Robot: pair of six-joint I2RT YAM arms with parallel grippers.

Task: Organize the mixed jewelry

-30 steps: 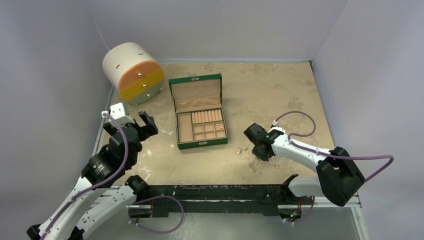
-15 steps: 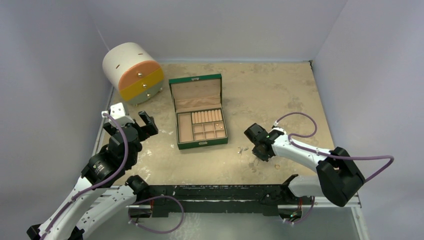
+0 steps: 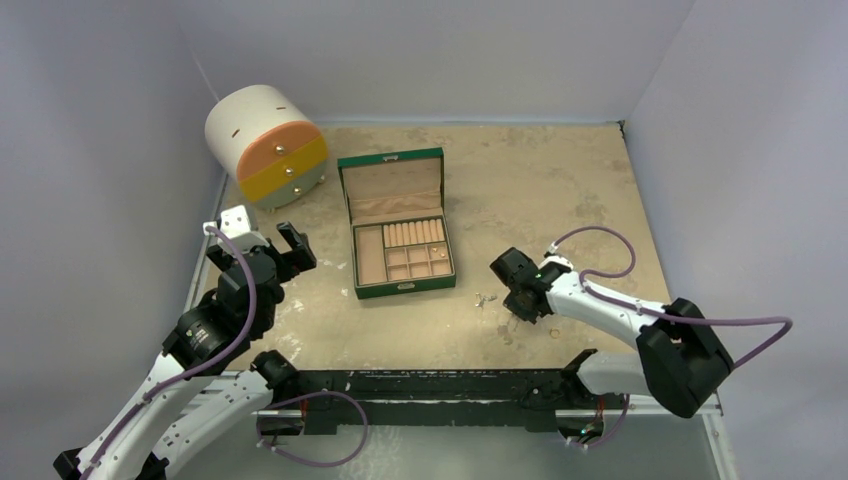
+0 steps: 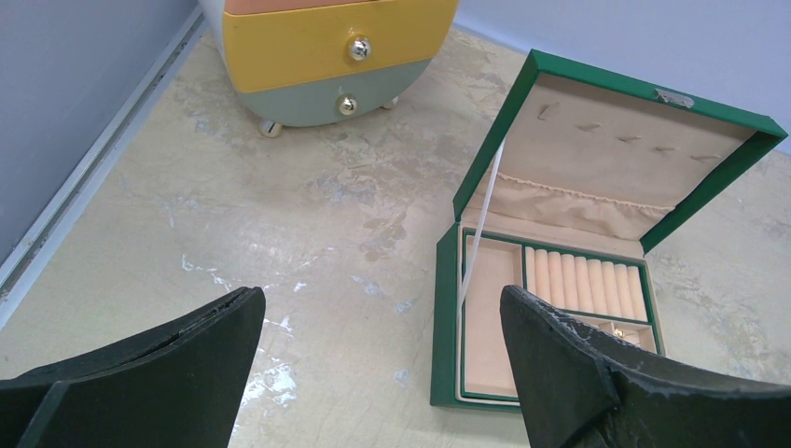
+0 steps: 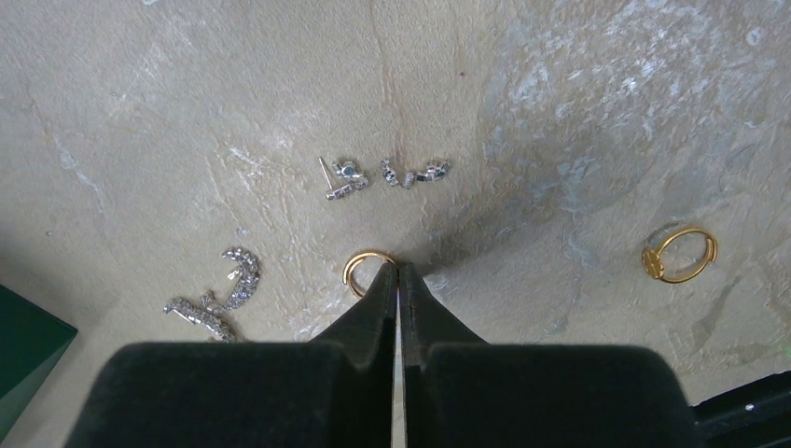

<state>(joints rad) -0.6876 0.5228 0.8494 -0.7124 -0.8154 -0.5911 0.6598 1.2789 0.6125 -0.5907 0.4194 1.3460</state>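
My top view looks down from above and behind the arm bases, covering the whole counter (image 3: pixel 560 190). My left wrist view looks forward and down from low, sharing the green box (image 4: pixel 597 187) that sits mid-frame from above. My right wrist view points steeply down past the right claw (image 5: pixel 398 273), very close to the counter, at a patch lower right of centre from above.

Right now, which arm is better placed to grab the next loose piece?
Right. The right gripper sits among the loose pieces, jaws shut on the gold ring. The left gripper hangs open across the jewelry box from them.
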